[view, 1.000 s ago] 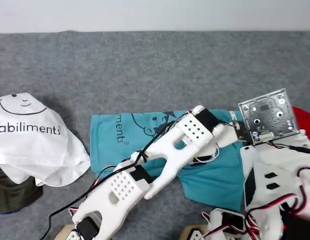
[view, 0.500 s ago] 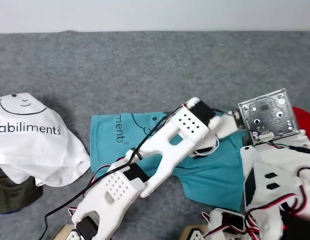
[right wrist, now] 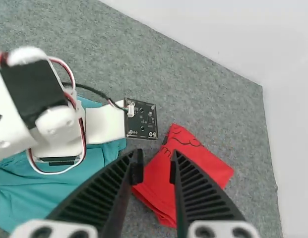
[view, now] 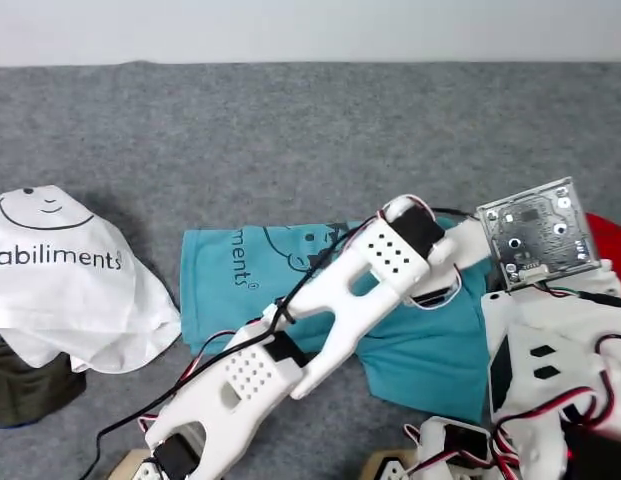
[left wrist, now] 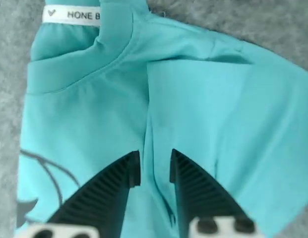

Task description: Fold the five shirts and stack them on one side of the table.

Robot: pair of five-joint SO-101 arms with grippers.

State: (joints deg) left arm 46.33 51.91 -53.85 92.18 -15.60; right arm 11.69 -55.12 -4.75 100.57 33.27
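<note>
Teal shirt (view: 225, 300) partly folded mid-table; white shirt (view: 60, 290) crumpled, red shirt (right wrist: 198, 171) aside; stacking apparently pending. Left gripper (left wrist: 154, 158) narrow-gapped over crease; right gripper (right wrist: 156, 156) narrow-gapped up high, empty.

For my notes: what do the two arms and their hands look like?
The left arm and right arm are white plastic shells with black motors at the joints; the left has perforated panels. Thin red, black and white cables run along them. The left hand and right hand each have two black ribbed fingers on white mounts. A bare square circuit board sits by the left wrist.
</note>
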